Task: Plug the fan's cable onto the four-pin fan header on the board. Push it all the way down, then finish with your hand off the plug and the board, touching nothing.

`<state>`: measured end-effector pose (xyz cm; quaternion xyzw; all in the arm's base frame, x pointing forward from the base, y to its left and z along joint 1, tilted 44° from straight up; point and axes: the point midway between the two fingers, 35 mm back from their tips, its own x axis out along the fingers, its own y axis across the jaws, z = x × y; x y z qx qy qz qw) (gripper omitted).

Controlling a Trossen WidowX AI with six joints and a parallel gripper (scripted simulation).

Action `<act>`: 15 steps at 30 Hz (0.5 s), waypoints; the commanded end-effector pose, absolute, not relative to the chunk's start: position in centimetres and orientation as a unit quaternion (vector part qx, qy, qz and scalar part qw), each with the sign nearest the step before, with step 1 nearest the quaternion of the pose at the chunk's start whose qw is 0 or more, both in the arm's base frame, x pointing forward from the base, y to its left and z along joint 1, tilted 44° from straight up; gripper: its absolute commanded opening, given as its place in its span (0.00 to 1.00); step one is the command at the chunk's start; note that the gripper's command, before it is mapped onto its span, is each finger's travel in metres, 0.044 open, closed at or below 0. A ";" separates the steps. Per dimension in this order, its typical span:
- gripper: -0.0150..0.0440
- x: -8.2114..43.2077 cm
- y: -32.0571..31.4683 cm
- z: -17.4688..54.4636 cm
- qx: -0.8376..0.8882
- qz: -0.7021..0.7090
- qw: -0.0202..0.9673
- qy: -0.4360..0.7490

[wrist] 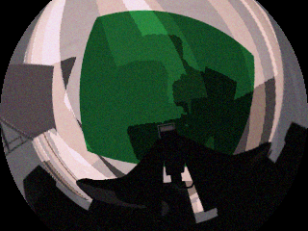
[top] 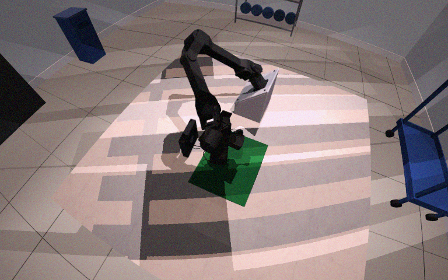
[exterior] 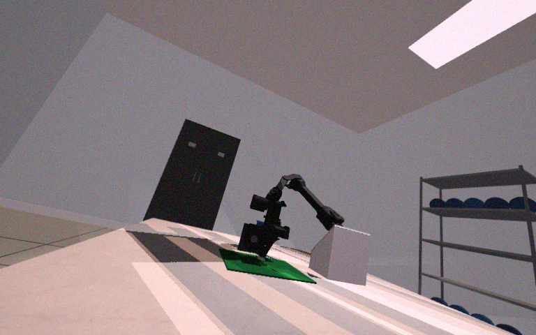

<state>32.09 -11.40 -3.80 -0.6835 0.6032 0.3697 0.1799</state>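
Observation:
My gripper (top: 219,161) (exterior: 262,255) (wrist: 169,141) points down over the green board (top: 253,171) (exterior: 292,273) (wrist: 120,91). Its fingers are shut on the plug, which the dark fingers mostly hide. A small grey rectangular piece (wrist: 166,128) shows at the fingertips in the wrist view; I cannot tell whether it is the plug or the header. A small pale bit shows under the tips in the exterior view. Thin dark cable strands show beside the gripper in the top view. How deep the plug sits, and whether the fingers touch the board, cannot be seen.
A black square block (top: 188,137) (exterior: 246,237) stands beside the gripper; whether it is the fan is unclear. A grey slanted box (top: 252,105) (exterior: 350,255) (wrist: 29,93) stands near the arm's base. Hard striped shadows cross the table and board.

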 end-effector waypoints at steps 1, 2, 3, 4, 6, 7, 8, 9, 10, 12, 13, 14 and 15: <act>0.25 32.0 -11.7 -4.2 -0.682 0.372 0.175 0.605; 0.25 32.0 -11.7 -4.2 -0.682 0.372 0.175 0.605; 0.25 32.0 -11.7 -4.2 -0.682 0.372 0.175 0.605; 0.25 32.0 -11.7 -4.2 -0.682 0.372 0.175 0.605; 0.25 32.0 -11.8 -4.3 -0.682 0.372 0.175 0.605; 0.25 31.9 -11.8 -4.3 -0.682 0.372 0.175 0.605; 0.25 31.9 -11.8 -4.3 -0.682 0.372 0.175 0.605; 0.25 31.9 -11.8 -4.3 -0.682 0.372 0.175 0.605; 0.25 31.9 -11.9 -4.4 -0.682 0.372 0.175 0.605; 0.25 31.9 -11.9 -4.4 -0.682 0.372 0.175 0.605; 0.25 31.9 -11.9 -4.4 -0.682 0.372 0.175 0.605; 0.25 31.9 -11.9 -4.4 -0.682 0.372 0.175 0.605; 0.25 31.9 -11.9 -4.4 -0.682 0.372 0.175 0.605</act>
